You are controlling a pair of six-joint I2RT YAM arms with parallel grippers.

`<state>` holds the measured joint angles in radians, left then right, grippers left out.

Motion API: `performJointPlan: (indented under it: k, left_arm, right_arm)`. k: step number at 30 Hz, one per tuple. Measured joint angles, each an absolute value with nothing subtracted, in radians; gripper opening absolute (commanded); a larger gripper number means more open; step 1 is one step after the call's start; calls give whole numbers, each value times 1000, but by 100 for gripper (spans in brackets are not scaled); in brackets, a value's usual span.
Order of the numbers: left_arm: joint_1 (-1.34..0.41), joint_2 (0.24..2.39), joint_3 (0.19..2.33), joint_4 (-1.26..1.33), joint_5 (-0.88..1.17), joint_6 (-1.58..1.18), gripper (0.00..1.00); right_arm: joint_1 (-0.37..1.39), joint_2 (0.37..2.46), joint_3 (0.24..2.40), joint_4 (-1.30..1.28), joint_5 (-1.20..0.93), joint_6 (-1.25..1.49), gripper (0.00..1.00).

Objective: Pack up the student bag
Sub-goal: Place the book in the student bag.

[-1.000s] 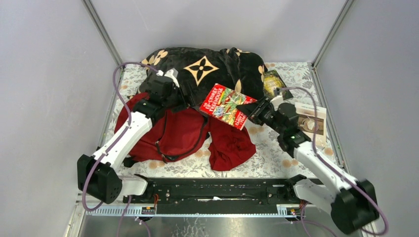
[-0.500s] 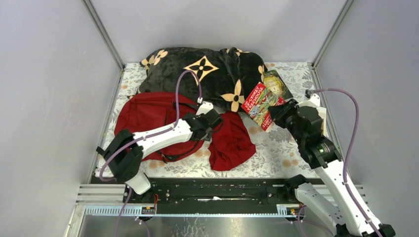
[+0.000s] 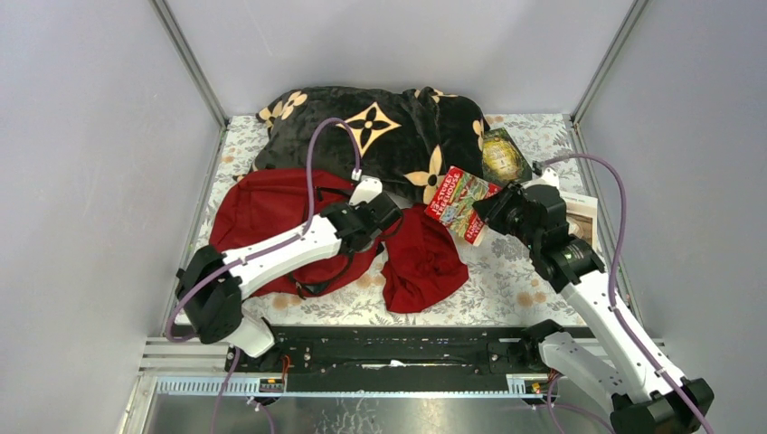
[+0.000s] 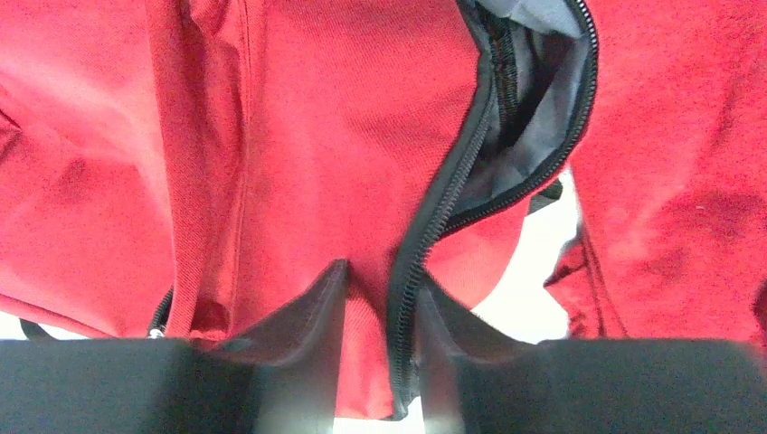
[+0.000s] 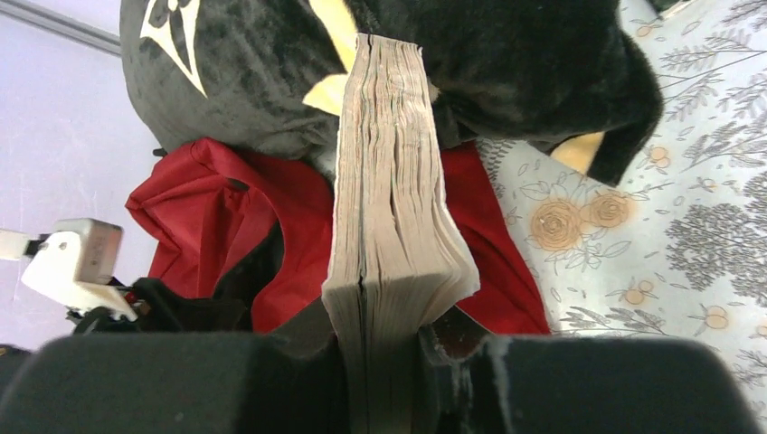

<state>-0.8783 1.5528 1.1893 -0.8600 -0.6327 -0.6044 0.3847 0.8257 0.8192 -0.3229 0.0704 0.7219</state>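
Jaws narrow: L prob. nipping bag (image 4: 298, 136), R book (image 5: 384, 181).

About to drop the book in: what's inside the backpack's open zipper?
Only grey lining shows through the backpack opening; no contents visible. Deeper inside is hidden by the red fabric.

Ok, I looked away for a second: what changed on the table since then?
The left gripper swung from the far edge of the bag by the blanket to its right side and now pinches it at the zipper. The right gripper carried the book from over the bag rightward, keeping hold. Blanket and red cloth stayed put.
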Motion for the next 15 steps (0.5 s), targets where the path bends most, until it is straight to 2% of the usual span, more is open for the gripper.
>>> performJointPlan:
  k: [1,2,9,15]
  left_arm:
    - [-878,1538,1190,-860,-627,-603,10]
    - [-878,1523,1190,-860,-620,-598,1]
    - [-815,1443,1192,-868,-567,-596,0]
    - [-552,1242,1265,-868,-438,-564,0]
  right_arm:
    - [385,840,818,-313,59,723,0]
    - [385,851,814,-299,46,727,0]
    - [385,963,798,-168,-147,712,0]
    - [453,1091,773,104,-402,793,0]
